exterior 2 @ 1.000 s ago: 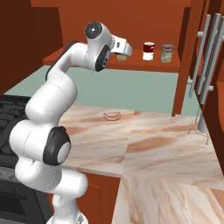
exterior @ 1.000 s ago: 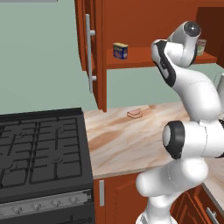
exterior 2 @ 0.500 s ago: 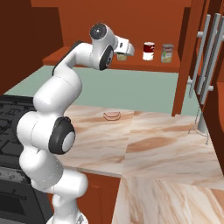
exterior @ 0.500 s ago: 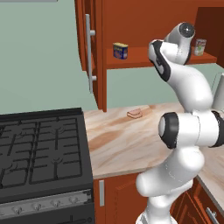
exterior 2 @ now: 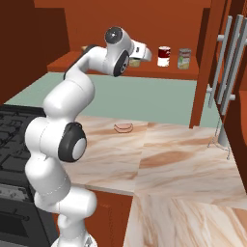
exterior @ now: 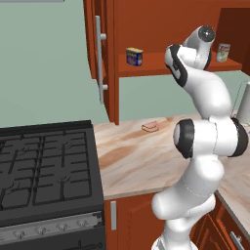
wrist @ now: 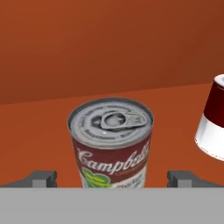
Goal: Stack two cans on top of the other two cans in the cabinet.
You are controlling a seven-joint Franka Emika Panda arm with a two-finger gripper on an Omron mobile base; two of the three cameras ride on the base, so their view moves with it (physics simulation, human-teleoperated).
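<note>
The wall cabinet (exterior: 161, 29) is standing open, with its door (exterior: 100, 53) swung out to the left, and four cans are kept on its shelf (exterior 2: 159, 72). A squat blue-and-yellow can (exterior: 134, 56) is parked toward the left end of that shelf. In the right base view a red can with a white lower band (exterior 2: 164, 56) is seen near the shelf's right end, and a silver can with a green label (exterior 2: 184, 58) is set just to the right of it, close but apart. All of them are upright, and nothing is stacked yet.

The hand (wrist: 112, 179) is raised to shelf level and pointed into the cabinet, fingers spread wide with nothing gripped between the tips. A Campbell's soup can (wrist: 111, 142), pull-tab lid up, is framed right in the gap between the fingers, though it isn't gripped. In the hand view the red-and-white can is seen at the right edge.

On the tabletop (exterior: 146, 156) below the cabinet, a small flat brownish item (exterior: 150, 127) is lying; what it is can't be made out.
</note>
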